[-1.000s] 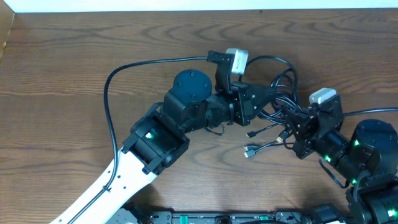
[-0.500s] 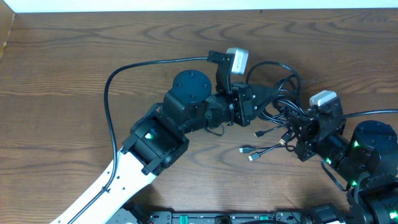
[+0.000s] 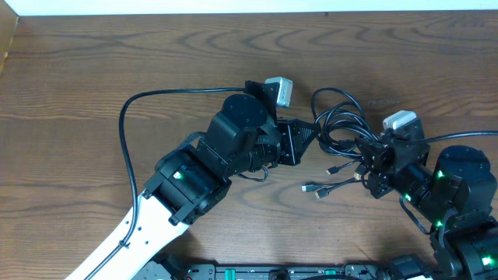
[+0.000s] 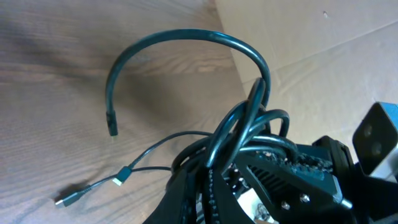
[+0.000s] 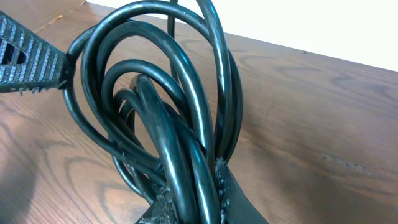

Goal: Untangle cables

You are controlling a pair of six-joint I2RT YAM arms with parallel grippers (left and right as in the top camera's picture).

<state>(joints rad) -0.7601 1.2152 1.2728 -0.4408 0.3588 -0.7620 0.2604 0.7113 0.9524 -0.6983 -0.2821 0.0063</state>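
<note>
The cables are a clump of thin black loops held above the wooden table, right of centre. My left gripper reaches in from the left and is shut on the loops' left side. My right gripper is shut on their lower right part. A few plug ends trail toward the table's front. In the left wrist view one cable arches high above the left gripper, and plug ends hang above the wood. The right wrist view shows the thick bundle of cables pinched in the right gripper.
The left arm's own thick black cable curves over the table's left half. The right arm's base stands at the right edge. A white wall strip runs along the back, and cardboard lies beyond the table.
My left gripper has drawn back to the left with the cables in it, and the loops have spread leftward. The right gripper has hardly moved. The loose plug ends shifted slightly.
</note>
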